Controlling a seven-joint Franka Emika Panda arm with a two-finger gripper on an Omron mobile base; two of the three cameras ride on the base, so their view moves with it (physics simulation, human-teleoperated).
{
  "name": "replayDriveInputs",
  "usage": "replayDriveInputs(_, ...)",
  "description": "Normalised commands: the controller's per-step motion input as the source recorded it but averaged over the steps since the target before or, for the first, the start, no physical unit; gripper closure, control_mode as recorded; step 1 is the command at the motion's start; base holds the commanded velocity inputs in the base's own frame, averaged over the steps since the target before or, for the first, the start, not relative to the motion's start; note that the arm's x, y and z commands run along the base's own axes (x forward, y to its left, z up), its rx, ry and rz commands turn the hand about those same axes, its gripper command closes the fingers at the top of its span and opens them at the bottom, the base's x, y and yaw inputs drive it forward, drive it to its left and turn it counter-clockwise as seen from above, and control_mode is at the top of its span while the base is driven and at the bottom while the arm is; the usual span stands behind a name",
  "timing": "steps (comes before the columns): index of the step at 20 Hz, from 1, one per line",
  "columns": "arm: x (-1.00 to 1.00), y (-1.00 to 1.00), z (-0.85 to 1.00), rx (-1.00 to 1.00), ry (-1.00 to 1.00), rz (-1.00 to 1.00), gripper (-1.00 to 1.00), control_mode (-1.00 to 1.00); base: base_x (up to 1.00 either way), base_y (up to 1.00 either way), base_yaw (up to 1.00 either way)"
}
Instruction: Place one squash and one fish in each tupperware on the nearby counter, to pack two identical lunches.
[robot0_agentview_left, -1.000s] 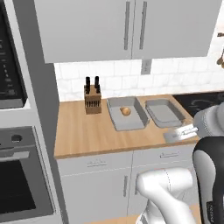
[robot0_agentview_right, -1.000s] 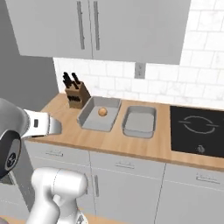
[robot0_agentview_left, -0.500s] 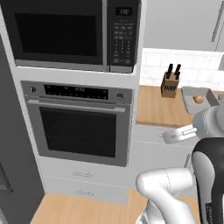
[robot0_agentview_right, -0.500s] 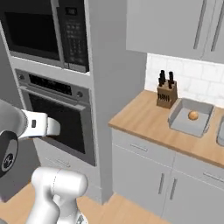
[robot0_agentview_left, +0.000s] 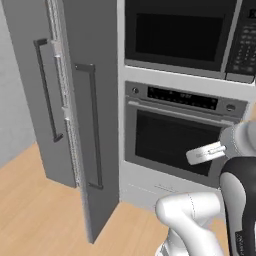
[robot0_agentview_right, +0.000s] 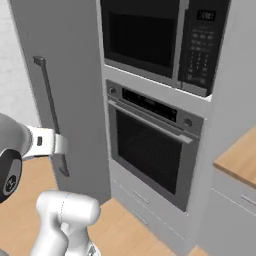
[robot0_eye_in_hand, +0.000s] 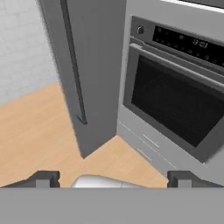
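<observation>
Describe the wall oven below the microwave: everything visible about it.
The wall oven is built into a pale grey column, directly under the microwave and beside the tall grey fridge. Its steel-looking front has a dark control strip with a knob at each end, a horizontal bar handle below that, and a large dark glass window. The door is shut. Grey drawers with bar handles sit beneath it. Nothing touches it.

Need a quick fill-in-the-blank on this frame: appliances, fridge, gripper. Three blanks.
1. The microwave sits directly ___ the oven.
2. The tall grey fridge stands on the ___ side of the oven in both base views.
3. The gripper is ___, holding nothing.

Missing words: above; left; open
</observation>
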Motion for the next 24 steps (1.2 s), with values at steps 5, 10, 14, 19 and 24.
replayDriveInputs(5,0.00,0.00,0.00,0.00,0.00,0.00,-1.00,1.00,-0.01,1.00,0.38)
replayDriveInputs(10,0.00,0.00,0.00,0.00,0.00,0.00,-1.00,1.00,0.12,1.00,0.22)
replayDriveInputs(14,0.00,0.00,0.00,0.00,0.00,0.00,-1.00,1.00,0.49,1.00,0.02)
replayDriveInputs(19,0.00,0.00,0.00,0.00,0.00,0.00,-1.00,1.00,0.82,1.00,-0.05)
replayDriveInputs(24,0.00,0.00,0.00,0.00,0.00,0.00,-1.00,1.00,1.00,1.00,-0.20)
